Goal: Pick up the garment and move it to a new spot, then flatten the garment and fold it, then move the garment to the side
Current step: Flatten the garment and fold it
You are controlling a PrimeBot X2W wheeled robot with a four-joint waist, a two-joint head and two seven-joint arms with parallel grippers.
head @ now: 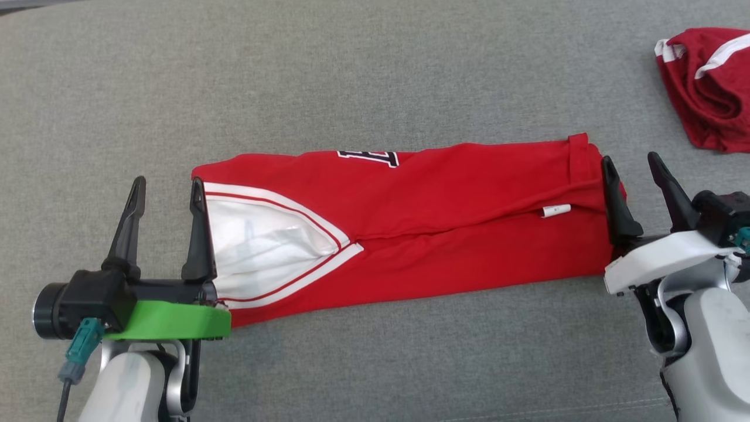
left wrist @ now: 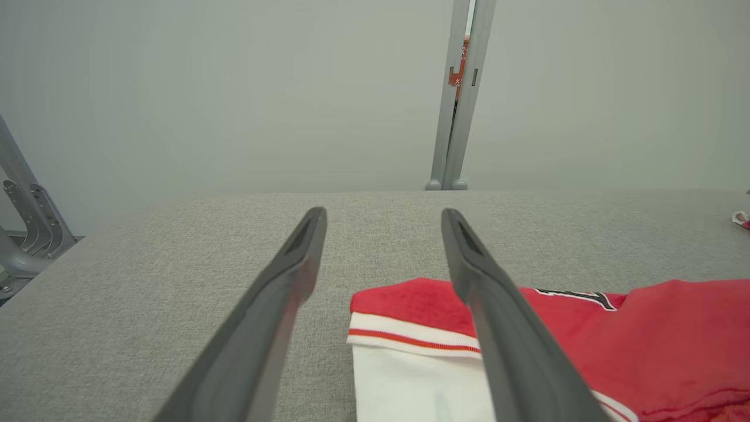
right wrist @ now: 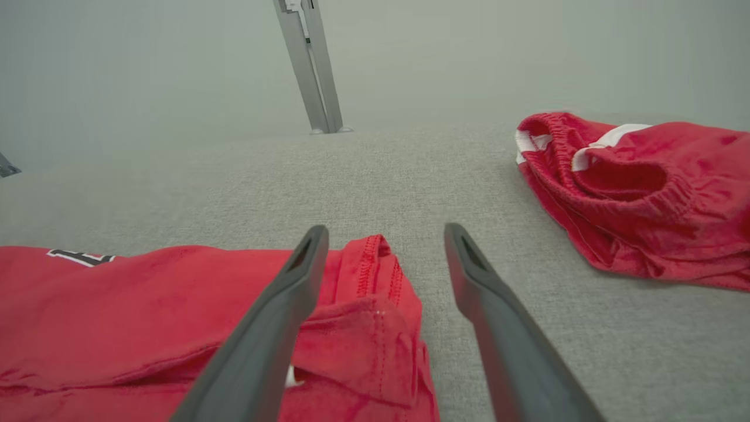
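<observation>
The folded red garment [head: 439,223] lies between the left hand [head: 169,181] and right hand [head: 630,157], each released, empty and straddling 1 end of it.

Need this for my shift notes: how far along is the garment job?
Done: the red garment lies flattened and folded lengthwise into a long band. In hand: nothing gripped; the left tool and right tool stand open, one at each end. Left: likely a crosswise fold, then moving it aside.
</observation>
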